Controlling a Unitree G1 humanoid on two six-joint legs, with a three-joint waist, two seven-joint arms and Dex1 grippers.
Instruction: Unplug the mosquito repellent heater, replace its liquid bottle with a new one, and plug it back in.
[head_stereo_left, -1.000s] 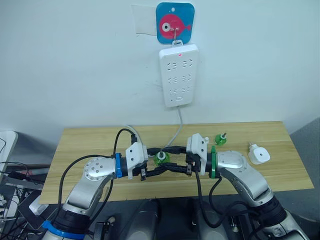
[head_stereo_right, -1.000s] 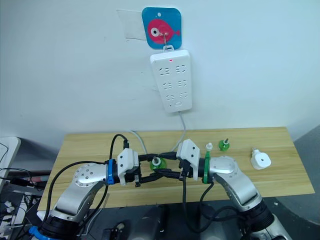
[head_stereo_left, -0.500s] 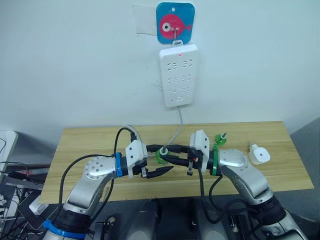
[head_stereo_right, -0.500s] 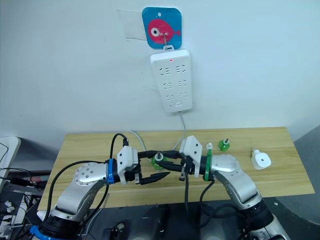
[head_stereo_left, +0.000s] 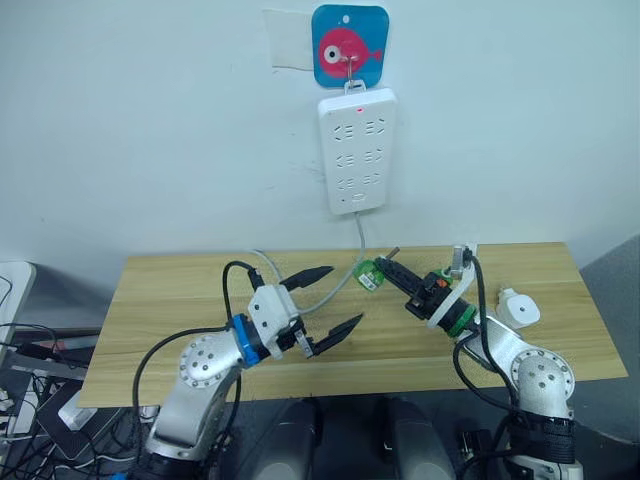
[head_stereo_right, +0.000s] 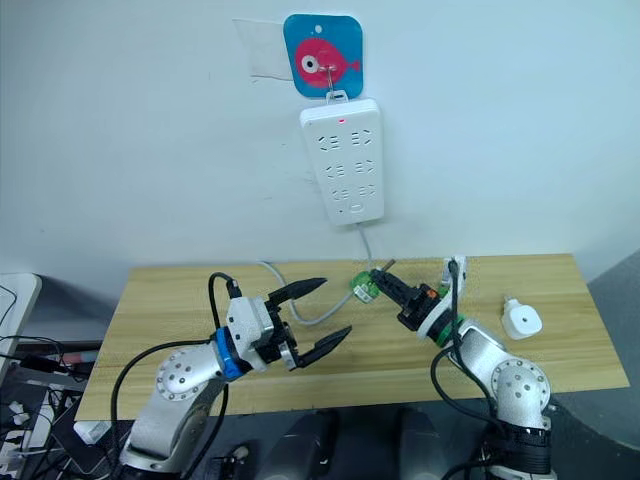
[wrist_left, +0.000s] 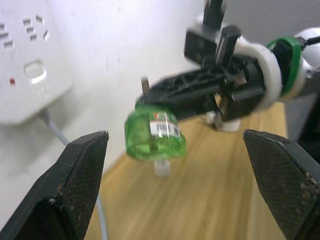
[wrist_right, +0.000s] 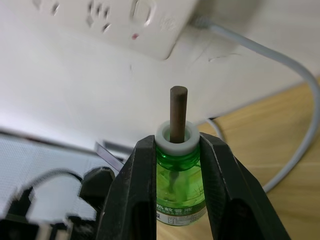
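My right gripper (head_stereo_left: 383, 267) is shut on the neck of a small green liquid bottle (head_stereo_left: 367, 275) and holds it tilted in the air above the middle of the wooden table (head_stereo_left: 180, 290). In the right wrist view the bottle (wrist_right: 178, 190) sits between the two fingers (wrist_right: 136, 190), with its brown wick pointing towards the power strip. My left gripper (head_stereo_left: 345, 294) hangs open with nothing in it, a little to the left of the bottle. The white mosquito repellent heater (head_stereo_left: 518, 309) lies unplugged on the table at the far right.
A white power strip (head_stereo_left: 357, 150) hangs on the wall from a hook on a blue fish sticker (head_stereo_left: 349, 45). Its red light is on and its sockets hold no plug. Its grey cable (head_stereo_left: 340, 282) runs down onto the table behind the grippers.
The right gripper has taken the green bottle and moved it to the right. The left gripper has let go, opened wide and drawn back.
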